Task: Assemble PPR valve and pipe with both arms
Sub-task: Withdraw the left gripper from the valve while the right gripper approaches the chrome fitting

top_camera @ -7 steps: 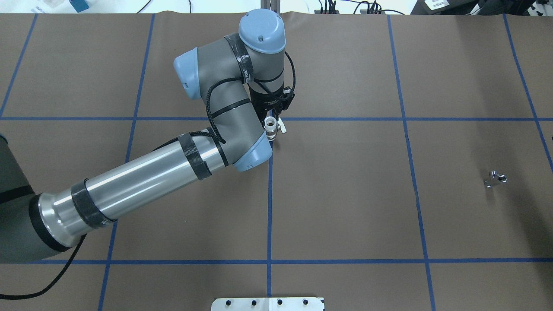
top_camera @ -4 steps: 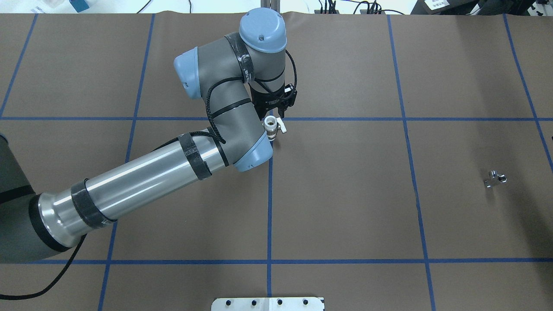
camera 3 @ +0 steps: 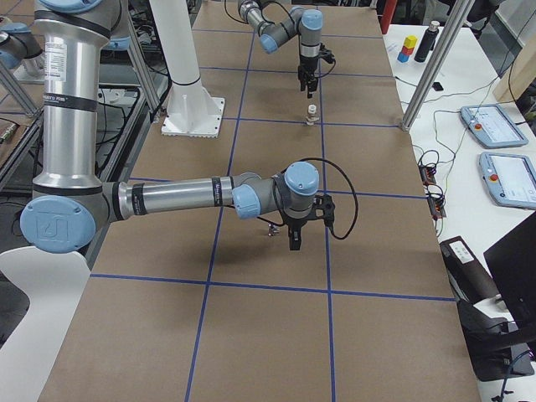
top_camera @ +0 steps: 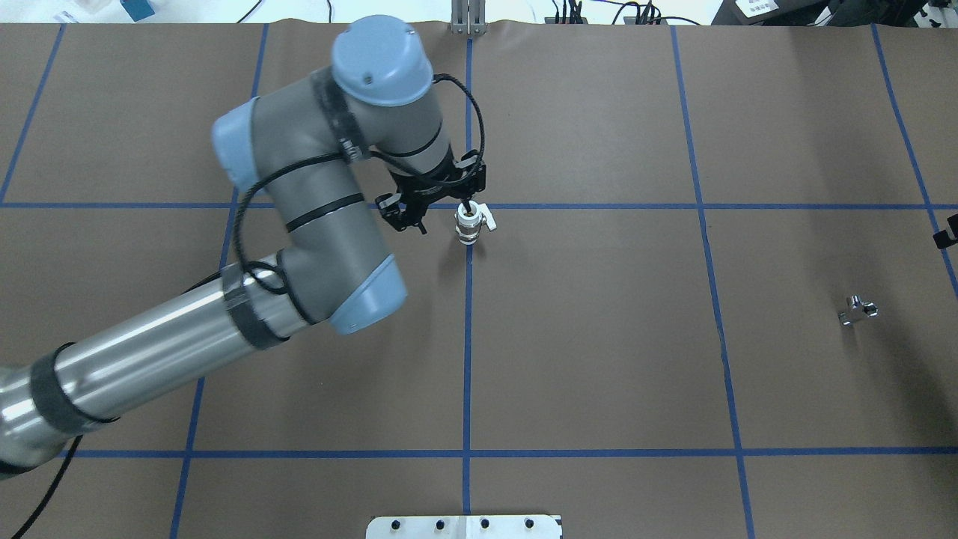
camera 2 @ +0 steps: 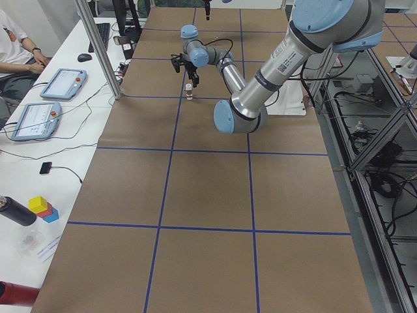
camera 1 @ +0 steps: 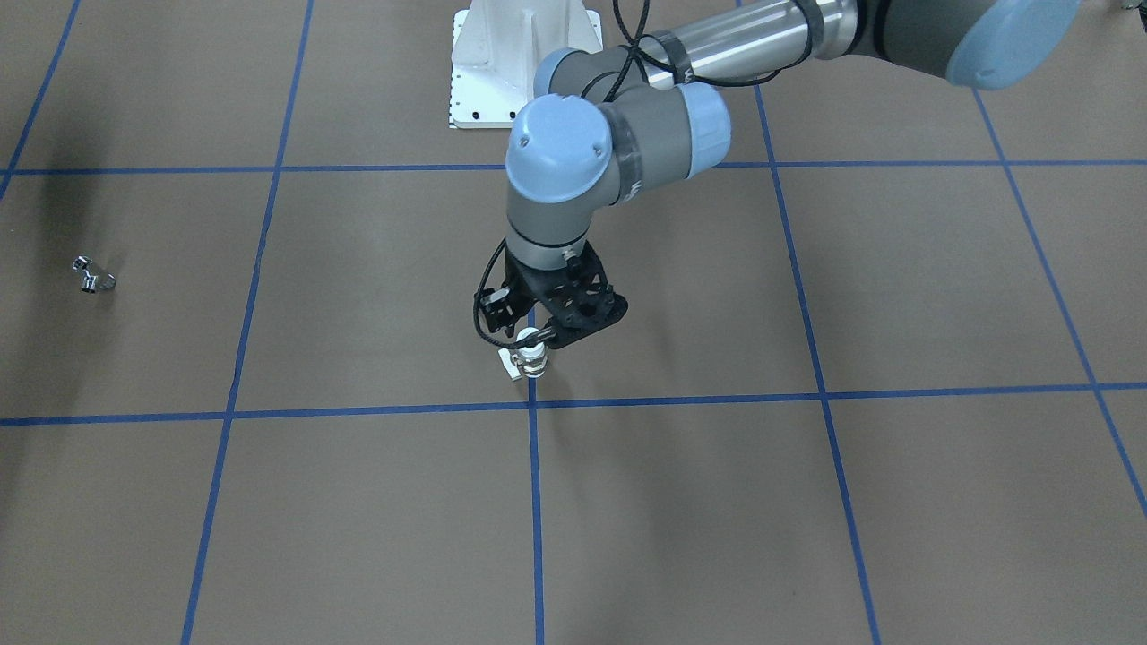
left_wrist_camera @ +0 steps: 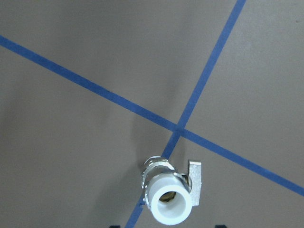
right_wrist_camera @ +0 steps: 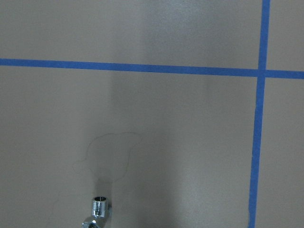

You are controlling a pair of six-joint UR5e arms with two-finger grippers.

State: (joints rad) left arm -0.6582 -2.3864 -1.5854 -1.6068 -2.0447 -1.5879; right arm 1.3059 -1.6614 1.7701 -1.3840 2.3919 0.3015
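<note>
The PPR valve (top_camera: pixel 468 223) stands upright on the blue tape crossing, with white ends, a brass middle and a pale side handle. It also shows in the front view (camera 1: pixel 529 356) and in the left wrist view (left_wrist_camera: pixel 168 197). My left gripper (top_camera: pixel 443 212) hangs just above it, open and not touching it (camera 1: pixel 534 333). The chrome pipe (top_camera: pixel 858 309) lies on the mat at the far right (camera 1: pixel 90 274). It sits at the bottom edge of the right wrist view (right_wrist_camera: pixel 98 212). My right gripper (camera 3: pixel 293 235) hovers beside the pipe; I cannot tell whether it is open or shut.
The brown mat (top_camera: pixel 599 337) carries a grid of blue tape lines. The white pedestal base (camera 1: pixel 522 63) stands at the robot's side. Tablets and coloured blocks lie on the side tables (camera 2: pixel 39 117).
My left arm's wrist and elbow have swung to the left, uncovering the gripper. The valve has stayed upright at the crossing. A black part of my right gripper has come in at the right edge.
</note>
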